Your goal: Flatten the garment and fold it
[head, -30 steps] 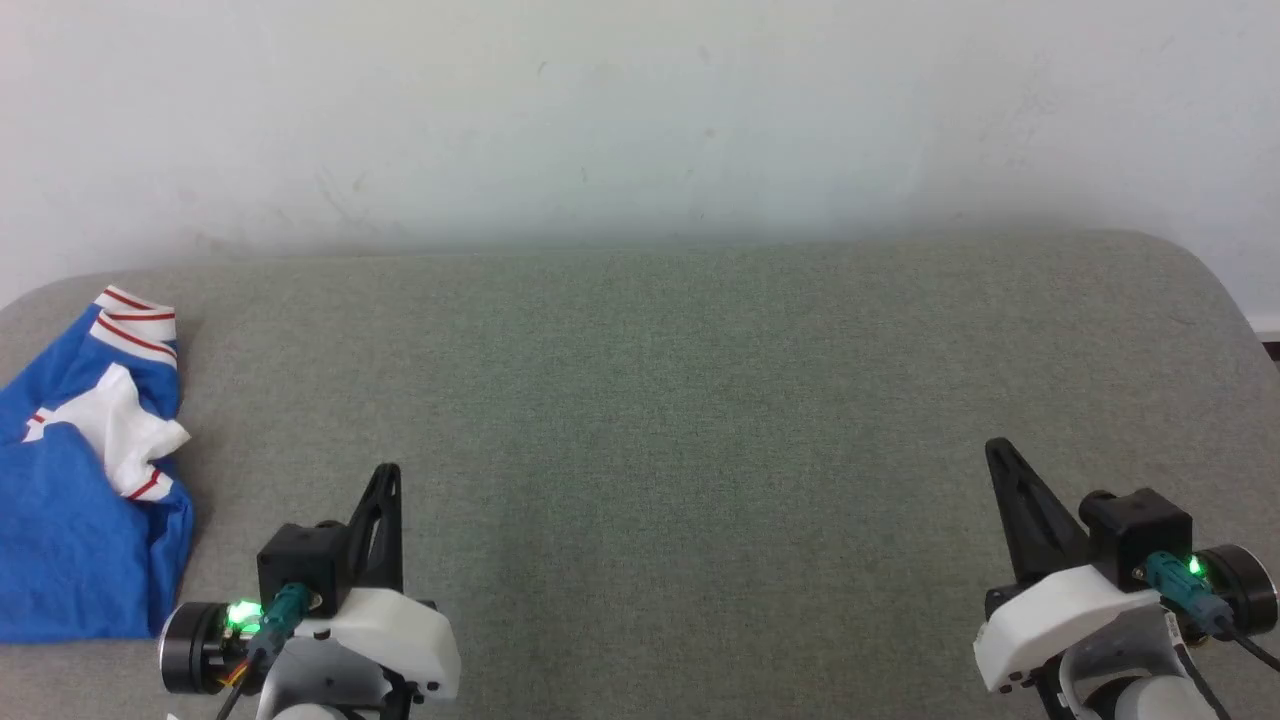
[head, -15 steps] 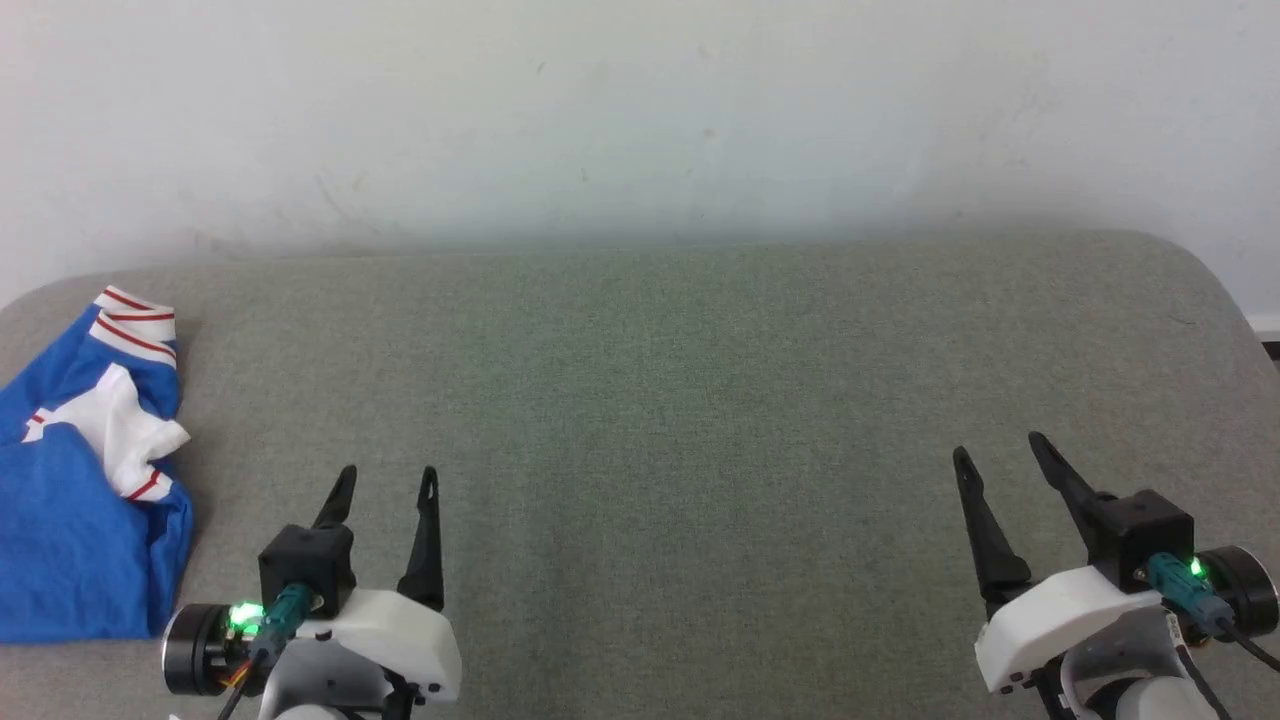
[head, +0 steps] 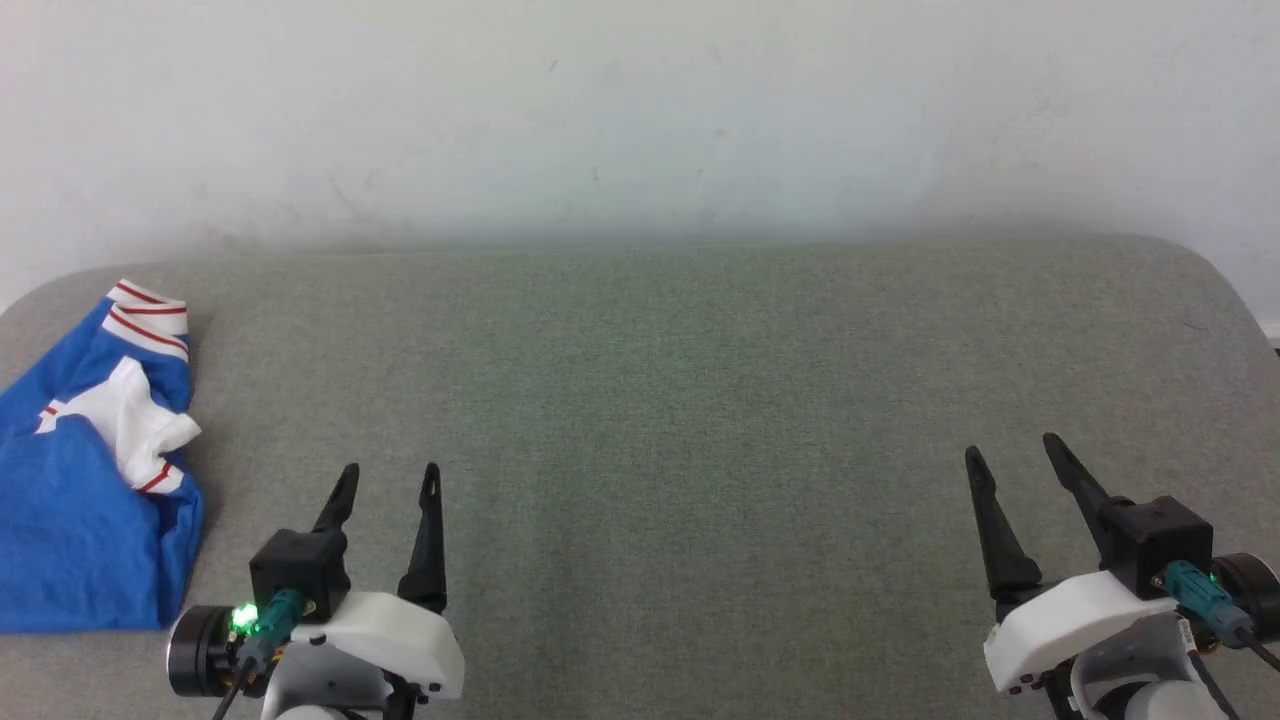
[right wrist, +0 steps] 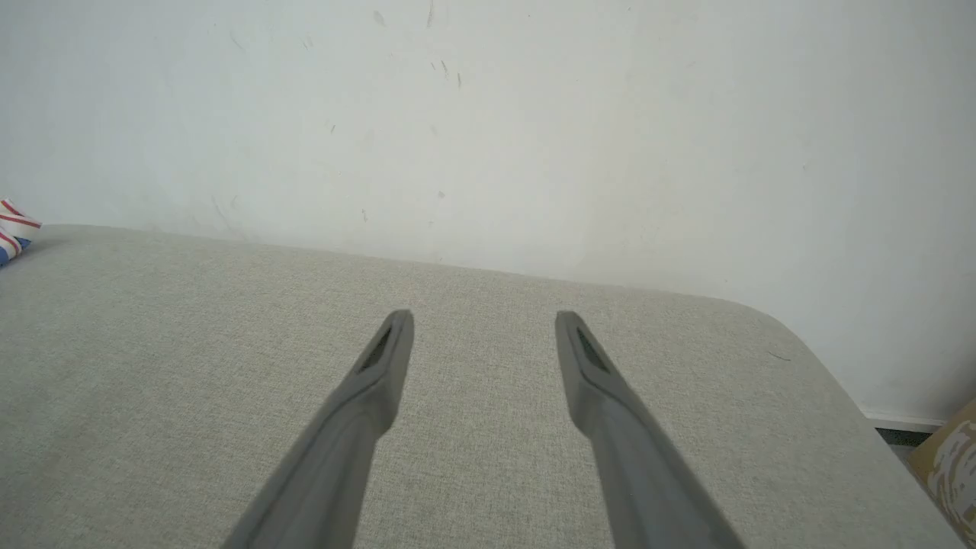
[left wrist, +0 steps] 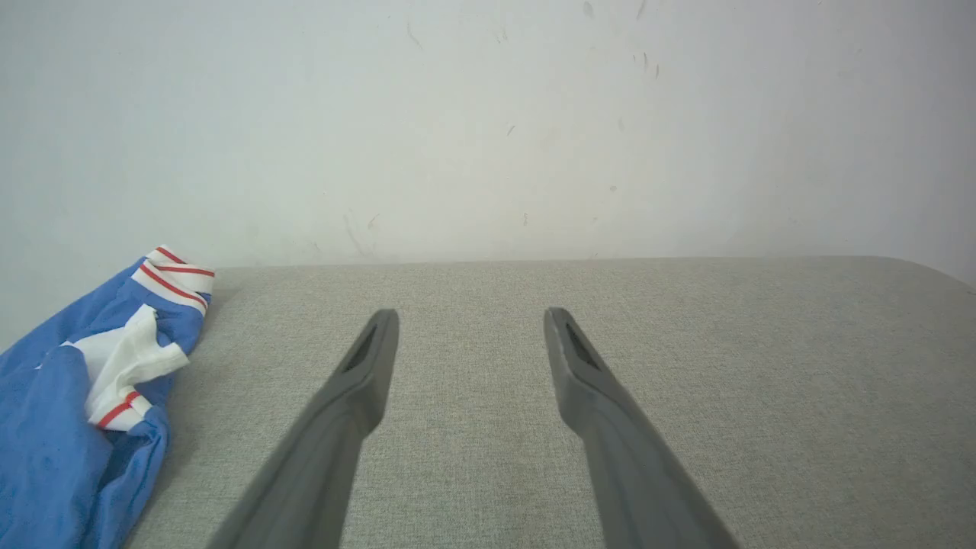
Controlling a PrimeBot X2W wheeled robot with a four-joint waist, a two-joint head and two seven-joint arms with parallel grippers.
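Garment (head: 70, 520) lay bunched up at the left edge of the grey pad (head: 640, 380). Near it, the left gripper (head: 390, 468) stood spread wide, holding nothing. Far off, the right gripper (head: 1010, 445) was spread and empty too.

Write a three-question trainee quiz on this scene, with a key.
1. True or false: the left gripper holds the shirt.
2. By the robot's own sides, where on the grey surface does the shirt lie? A) far left B) middle C) far right
3. Fill in: the right gripper has its jaws ____.
Key: 1 false, the shirt lies apart from it; 2 A; 3 open.
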